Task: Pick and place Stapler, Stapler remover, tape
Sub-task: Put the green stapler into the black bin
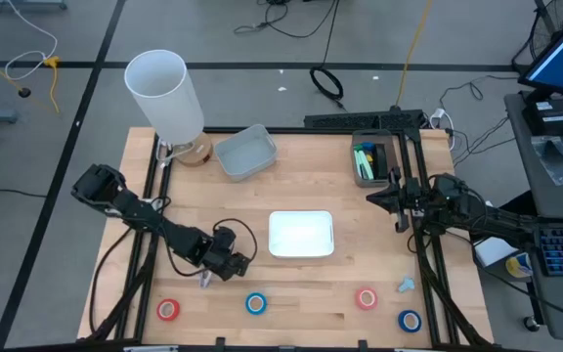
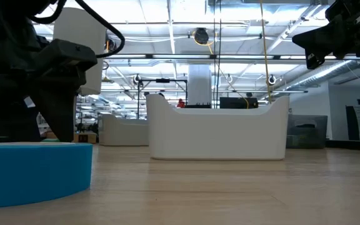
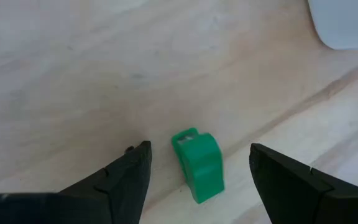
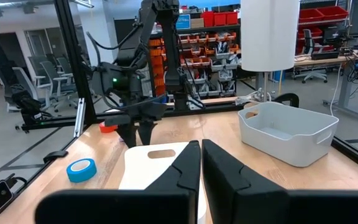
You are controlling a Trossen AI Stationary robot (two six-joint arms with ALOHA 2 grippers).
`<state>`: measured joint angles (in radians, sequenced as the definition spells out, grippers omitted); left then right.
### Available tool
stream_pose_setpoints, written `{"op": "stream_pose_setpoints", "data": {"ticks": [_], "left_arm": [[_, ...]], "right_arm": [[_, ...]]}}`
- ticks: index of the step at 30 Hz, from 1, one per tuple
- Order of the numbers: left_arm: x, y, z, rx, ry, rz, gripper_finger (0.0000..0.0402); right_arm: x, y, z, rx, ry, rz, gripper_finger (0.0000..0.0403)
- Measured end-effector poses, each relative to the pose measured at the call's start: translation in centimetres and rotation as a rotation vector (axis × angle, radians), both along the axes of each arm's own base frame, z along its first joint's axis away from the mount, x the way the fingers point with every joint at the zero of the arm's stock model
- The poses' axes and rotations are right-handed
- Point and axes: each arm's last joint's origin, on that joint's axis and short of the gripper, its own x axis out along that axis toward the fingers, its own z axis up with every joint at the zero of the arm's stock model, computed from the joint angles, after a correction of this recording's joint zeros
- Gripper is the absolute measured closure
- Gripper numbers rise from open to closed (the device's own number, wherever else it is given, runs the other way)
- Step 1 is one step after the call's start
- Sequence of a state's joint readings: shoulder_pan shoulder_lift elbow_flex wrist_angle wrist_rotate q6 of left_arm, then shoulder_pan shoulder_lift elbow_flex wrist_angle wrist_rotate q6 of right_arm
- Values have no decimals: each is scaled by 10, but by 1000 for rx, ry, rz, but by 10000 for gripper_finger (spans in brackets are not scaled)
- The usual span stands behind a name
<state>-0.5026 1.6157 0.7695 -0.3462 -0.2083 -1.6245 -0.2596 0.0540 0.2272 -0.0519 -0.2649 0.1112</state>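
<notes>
My left gripper [image 3: 199, 148] is open and low over the wood near the table's near-left part [image 1: 225, 266]. A small green stapler lies flat on the table between its two fingers, touching neither. Two red tape rolls [image 1: 168, 310] [image 1: 366, 298] and two blue tape rolls [image 1: 255, 304] [image 1: 410, 320] lie flat along the near edge. In the low view one blue roll [image 2: 36, 172] fills the foreground. My right gripper [image 4: 198, 145] is shut and empty, raised at the table's right side [image 1: 399, 200]. Some pale-green items sit in a grey organiser.
A white tray [image 1: 301, 235] sits mid-table, right of my left gripper. A grey bin [image 1: 245, 153] and a white cylinder lamp [image 1: 164, 93] stand at the far side. A small pale-blue piece [image 1: 406, 286] lies near the right-hand tapes. Bare wood lies between tray and tape row.
</notes>
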Motion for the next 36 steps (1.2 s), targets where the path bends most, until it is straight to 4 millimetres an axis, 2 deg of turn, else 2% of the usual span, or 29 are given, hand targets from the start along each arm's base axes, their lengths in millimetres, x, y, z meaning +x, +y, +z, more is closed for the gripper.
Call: {"op": "stream_pose_setpoints", "data": {"ticks": [9, 16, 36], "left_arm": [[-1, -15, 8, -63, 35, -5, 133], [-5, -14, 7, -34, 67, 19, 133], [-5, -13, 7, 53, 57, -107, 133]], "right_arm": [[1, 0, -6, 6, 22, 0, 395], [3, -1, -14, 12, 44, 0, 392], [4, -1, -12, 3, 12, 2, 395]]}}
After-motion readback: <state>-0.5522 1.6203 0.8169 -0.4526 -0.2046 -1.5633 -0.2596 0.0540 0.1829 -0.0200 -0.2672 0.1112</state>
